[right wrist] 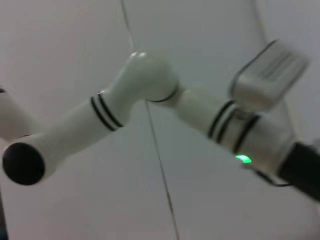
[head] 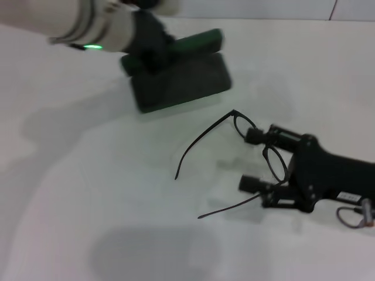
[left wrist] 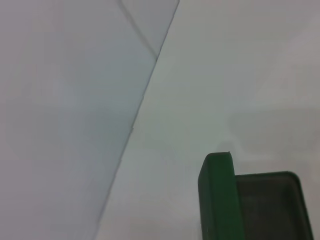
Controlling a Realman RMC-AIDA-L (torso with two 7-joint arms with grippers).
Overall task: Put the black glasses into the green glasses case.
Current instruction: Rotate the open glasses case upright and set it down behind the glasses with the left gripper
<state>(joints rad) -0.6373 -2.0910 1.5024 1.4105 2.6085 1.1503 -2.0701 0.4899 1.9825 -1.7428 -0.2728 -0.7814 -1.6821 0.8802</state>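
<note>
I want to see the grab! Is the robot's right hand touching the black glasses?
Touching. In the head view the right hand has its fingers either side of the black glasses' frame, one lens between them.

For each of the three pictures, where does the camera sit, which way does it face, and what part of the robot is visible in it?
Head view: on the robot's head, looking forward and down at the white table; shows the left gripper at the green glasses case and the right gripper at the black glasses.
Left wrist view: on the left wrist, facing the open case; none of the robot shows.
Right wrist view: on the right wrist, facing the left arm.
Shared: head and left wrist views both show the case.
</note>
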